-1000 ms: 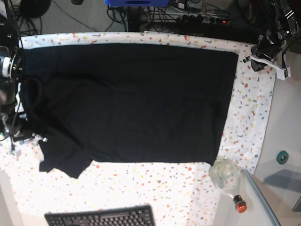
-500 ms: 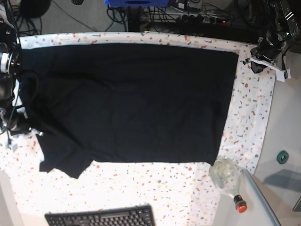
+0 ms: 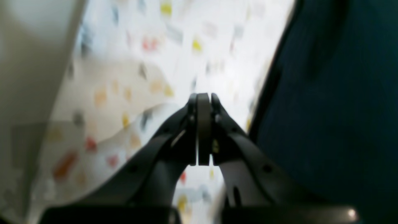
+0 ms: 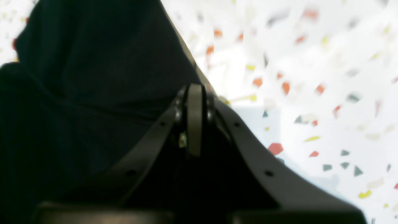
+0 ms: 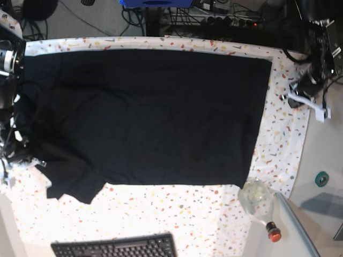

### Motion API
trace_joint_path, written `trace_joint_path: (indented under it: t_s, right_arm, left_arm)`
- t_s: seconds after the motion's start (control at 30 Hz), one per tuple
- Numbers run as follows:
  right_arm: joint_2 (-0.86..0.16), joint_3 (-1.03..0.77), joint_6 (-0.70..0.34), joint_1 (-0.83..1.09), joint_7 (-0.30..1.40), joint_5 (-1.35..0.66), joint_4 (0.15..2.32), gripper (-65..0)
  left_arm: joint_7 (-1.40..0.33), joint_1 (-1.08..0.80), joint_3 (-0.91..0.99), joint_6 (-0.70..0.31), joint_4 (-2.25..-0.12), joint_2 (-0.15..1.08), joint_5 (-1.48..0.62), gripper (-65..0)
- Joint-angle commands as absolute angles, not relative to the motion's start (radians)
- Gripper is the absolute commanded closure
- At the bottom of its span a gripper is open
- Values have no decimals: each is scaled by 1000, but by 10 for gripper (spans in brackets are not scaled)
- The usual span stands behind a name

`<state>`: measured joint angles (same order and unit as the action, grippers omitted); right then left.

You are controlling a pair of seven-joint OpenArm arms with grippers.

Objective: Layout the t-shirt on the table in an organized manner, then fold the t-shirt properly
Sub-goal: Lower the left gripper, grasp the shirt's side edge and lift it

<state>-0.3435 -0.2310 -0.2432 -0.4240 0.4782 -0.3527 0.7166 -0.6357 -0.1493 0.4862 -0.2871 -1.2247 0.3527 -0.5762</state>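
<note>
The black t-shirt [image 5: 150, 112] lies spread flat over most of the table [image 5: 284, 139], hem toward the right and one sleeve sticking out at the lower left. At the shirt's left edge, my right gripper [image 5: 22, 156] is shut, its fingertips pinching the fabric border [image 4: 77, 93]; in the right wrist view the right gripper [image 4: 195, 88] sits right on that border. My left gripper [image 5: 293, 99] hovers over the speckled cloth just past the hem, and in the left wrist view the left gripper [image 3: 203, 96] is shut and empty, with the t-shirt [image 3: 335, 109] beside it.
A black keyboard [image 5: 115, 247] lies at the front edge. A clear glass jar [image 5: 256, 197] and a red-capped item [image 5: 274, 232] stand at the front right corner, with a green round thing [image 5: 321, 178] off the table. Cables and equipment crowd the far edge.
My right gripper has closed at the shirt's left edge, and the fabric there has shifted slightly. The left arm has come down and toward the front along the right side.
</note>
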Motion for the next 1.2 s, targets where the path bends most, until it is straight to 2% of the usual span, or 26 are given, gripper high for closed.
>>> trace_joint_path:
  t_s: [0.0, 0.17, 0.23, 0.3, 0.43, 0.6, 0.7, 0.77, 0.8, 0.83, 0.97, 1.03, 1.07, 1.17]
  right_arm:
    - [-349, -234, -249, -432, 476, -363, 769, 0]
    - [-341, -234, -248, -360, 532, -363, 937, 0]
    - [-341, -234, -248, -343, 538, -363, 978, 0]
    - [-340, -234, -248, -331, 538, -363, 1001, 0]
    - [-340, -234, -248, -328, 538, -363, 1015, 0]
    - [-340, -234, -248, -323, 539, -363, 1017, 0]
    - [-340, -234, -248, -323, 539, -363, 1017, 0]
    - [-340, -234, -248, -323, 539, -363, 1017, 0]
    - [-340, -245, -248, -323, 539, -363, 1017, 0]
    - [-340, -263, -248, -323, 539, -363, 1017, 0]
    - [-340, -323, -252, -323, 539, -363, 1017, 0]
    - [-341, -328, -252, -323, 539, -363, 1017, 0]
    - [-343, -329, -252, -323, 539, -363, 1017, 0]
    - [-343, -329, -254, -323, 539, -363, 1017, 0]
  left_arm:
    - [-618, -108, 492, -292, -1214, 372, -587, -23]
    - [-616, 39, 395, -292, -1122, 372, -587, -387]
    - [-616, 93, 325, -292, -1081, 372, -587, -494]
    - [-616, 156, 269, -292, -1013, 367, -587, -563]
    - [-533, 263, 189, -292, -851, 360, -587, -571]
    - [-435, 378, -2, -292, -664, 344, -591, -569]
    - [-410, 407, -35, -292, -584, 309, -588, -569]
    - [-409, 403, -44, -292, -578, 305, -588, -563]
    - [-409, 395, -44, -292, -578, 300, -588, -535]
    - [-409, 387, -42, -292, -578, 294, -588, -481]
    - [-409, 369, -33, -291, -578, 294, -590, -189]
    - [-407, 363, -33, -291, -578, 294, -590, -23]
    - [-407, 361, -33, -291, -579, 294, -590, 0]
    - [-412, 360, -33, -289, -619, 295, -590, 0]
